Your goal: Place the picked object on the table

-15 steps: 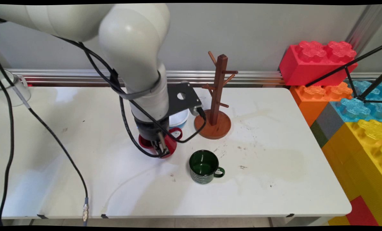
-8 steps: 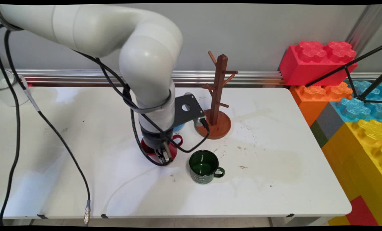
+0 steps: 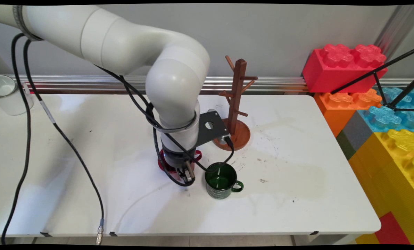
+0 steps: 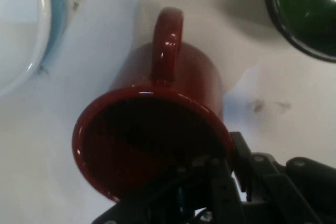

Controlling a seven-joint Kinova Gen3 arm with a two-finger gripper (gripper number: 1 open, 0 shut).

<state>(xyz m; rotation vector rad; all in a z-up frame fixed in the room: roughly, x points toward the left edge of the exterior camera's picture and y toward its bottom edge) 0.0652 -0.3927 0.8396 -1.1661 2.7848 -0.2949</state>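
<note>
Red mug in the tool, beside green mug.

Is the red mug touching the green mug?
Apart. In the hand view, bare white table lies plainly between the red mug and the green mug.

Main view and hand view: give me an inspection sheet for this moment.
Surface: white table, scuffed and stained.
Job's things: red mug, gripped at its rim, handle pointing away from the gripper.
Clutter: green mug just right of it; wooden mug tree behind, bare; blue-rimmed white bowl; white cup far left.
Grippers: gripper shut on the red mug's rim.
Cables: black cables trail across the table's left half.
Surroundings: grey wall; big toy bricks at right.
</note>
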